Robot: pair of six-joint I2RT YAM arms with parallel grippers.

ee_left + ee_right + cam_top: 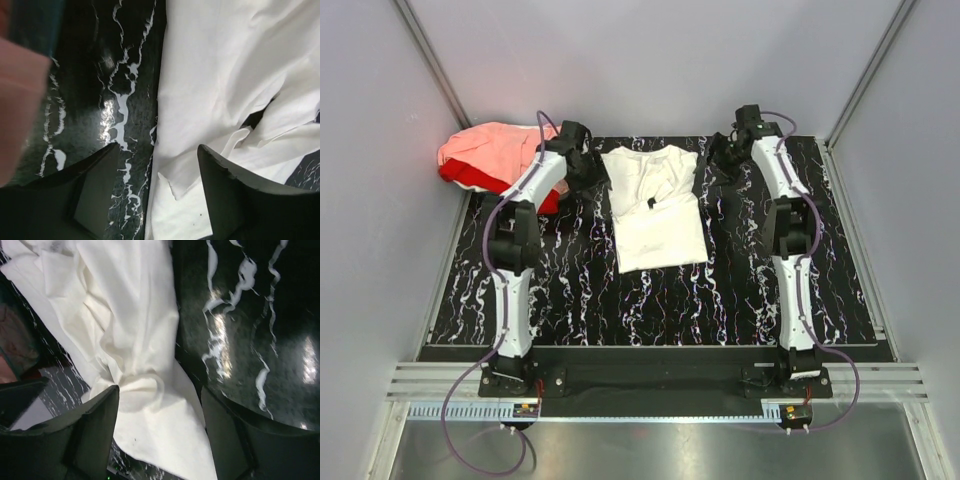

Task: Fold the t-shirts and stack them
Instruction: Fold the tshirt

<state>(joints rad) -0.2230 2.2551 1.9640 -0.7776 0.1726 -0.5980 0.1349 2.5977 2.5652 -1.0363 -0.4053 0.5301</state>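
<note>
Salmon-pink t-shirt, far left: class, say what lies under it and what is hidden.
A red t-shirt shows beneath the salmon-pink t-shirt along its near edge. How far it reaches is covered.

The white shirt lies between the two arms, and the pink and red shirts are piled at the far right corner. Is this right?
No. The pink shirt and red shirt are piled at the far left corner, as the top view shows. The rest holds.

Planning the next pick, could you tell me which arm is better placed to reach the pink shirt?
Left, probably. The pink shirt lies at the far left, just beside the open left hand; the right hand sits across the white shirt from it.
</note>
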